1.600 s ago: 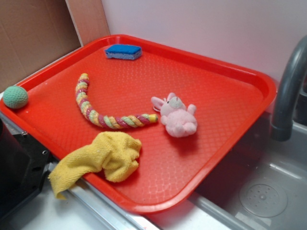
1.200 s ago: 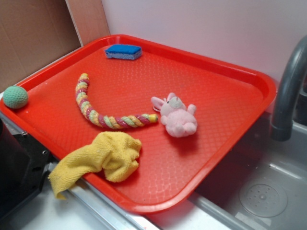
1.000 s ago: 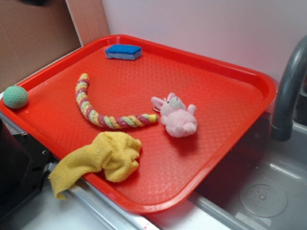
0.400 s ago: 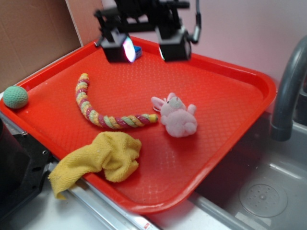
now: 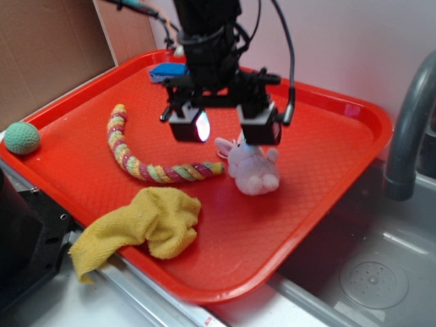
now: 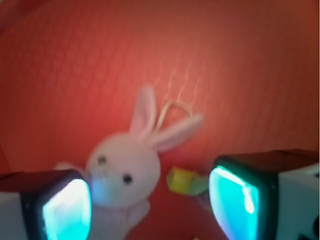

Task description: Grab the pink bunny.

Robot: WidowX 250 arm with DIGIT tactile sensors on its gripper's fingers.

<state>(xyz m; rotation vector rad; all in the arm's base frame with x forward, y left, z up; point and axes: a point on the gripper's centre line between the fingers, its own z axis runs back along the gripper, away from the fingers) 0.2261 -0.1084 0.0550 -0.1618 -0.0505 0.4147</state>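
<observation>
Fingers [image 5: 225,127] spread wide, holding nothing — hovering above the pink bunny [image 5: 252,167] on the red tray [image 5: 340,163]. Bunny sits low between the pads in the wrist view, nearer one pad, ears pointing up. Looks off-centre — sideways shift still needed.

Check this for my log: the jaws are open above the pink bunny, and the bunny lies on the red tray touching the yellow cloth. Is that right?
One detail is wrong. The pink bunny does not touch the yellow cloth; bare red tray separates them, as the exterior view shows. The rest stands: the gripper hangs above the bunny with its jaws open.
</observation>
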